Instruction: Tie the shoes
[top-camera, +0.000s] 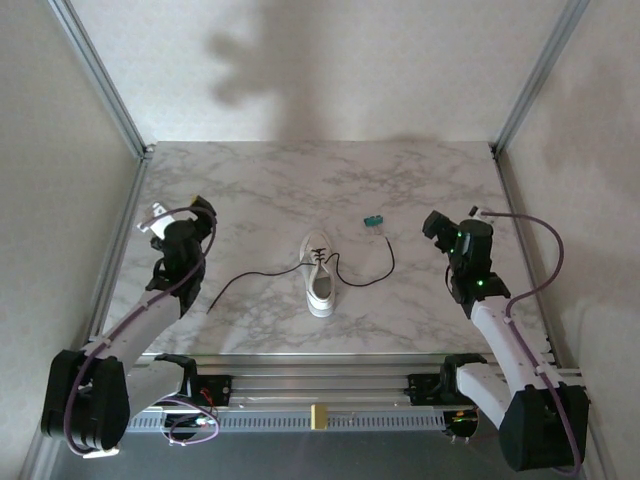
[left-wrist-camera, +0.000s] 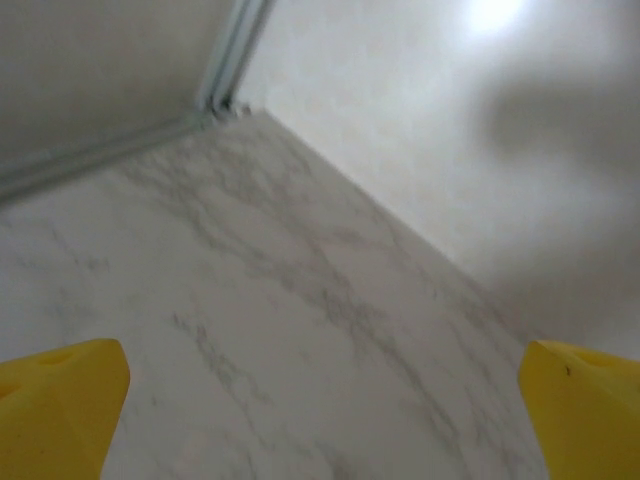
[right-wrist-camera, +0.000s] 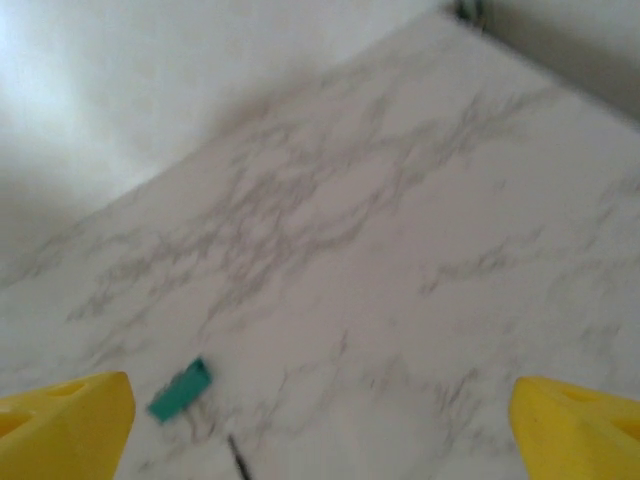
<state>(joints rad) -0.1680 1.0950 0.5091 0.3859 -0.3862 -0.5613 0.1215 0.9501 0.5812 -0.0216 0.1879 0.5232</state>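
Tying has not begun. The small white low-top sneaker (top-camera: 320, 283) lies mid-way across the marble tabletop (top-camera: 260, 190), its thin black laces (top-camera: 250, 276) trailing loose either side. The left gripper (top-camera: 200, 213) and right gripper (top-camera: 437, 224) hover well apart from it, spread wide and empty. Next, each likely must descend onto a lace end.

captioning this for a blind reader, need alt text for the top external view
A small white sneaker sits untied at the middle of a marble table, its black laces trailing out to both sides. The left gripper and right gripper flank it, both open and empty; a tiny green object lies just beyond the shoe's right lace.
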